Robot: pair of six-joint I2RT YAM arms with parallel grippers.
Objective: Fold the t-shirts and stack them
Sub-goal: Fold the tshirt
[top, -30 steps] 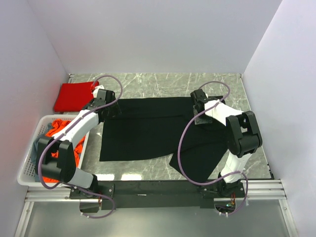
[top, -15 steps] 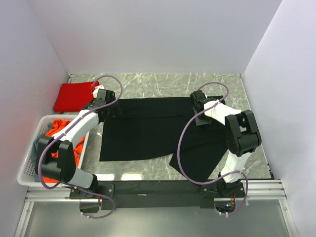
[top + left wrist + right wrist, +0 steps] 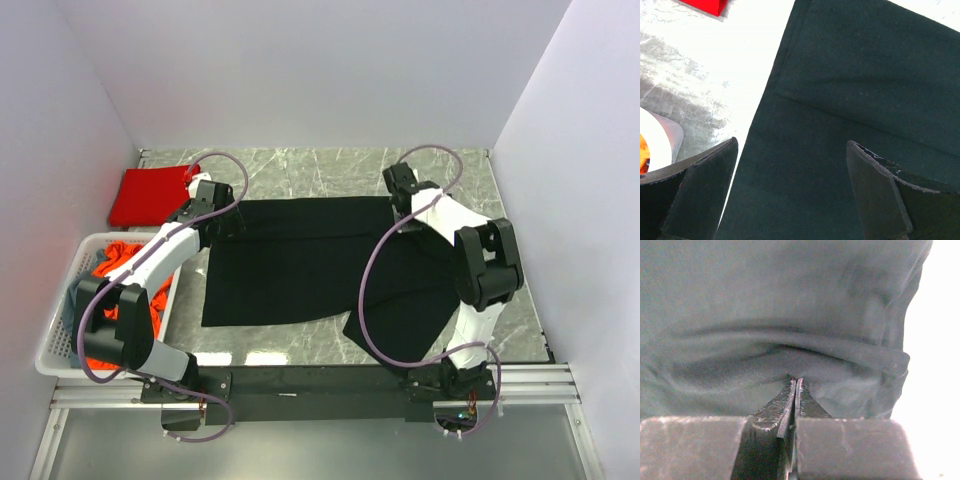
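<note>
A large black t-shirt (image 3: 300, 265) lies spread flat across the middle of the marble table. My left gripper (image 3: 220, 222) is open and hovers over its far left edge; in the left wrist view (image 3: 792, 142) the black cloth (image 3: 850, 85) lies between the fingers. My right gripper (image 3: 400, 198) is shut on a bunched fold of the black shirt near its far right corner, as the right wrist view (image 3: 796, 381) shows. A bright red t-shirt (image 3: 150, 195) lies folded at the far left. An orange-red t-shirt (image 3: 125, 268) sits crumpled in the basket.
A white perforated basket (image 3: 62, 345) stands at the left near edge, beside the left arm. Its rim (image 3: 657, 142) and a corner of the red shirt (image 3: 705, 6) show in the left wrist view. White walls close in the table's left, far and right sides.
My right gripper has moved toward the far wall. The left arm has not moved.
</note>
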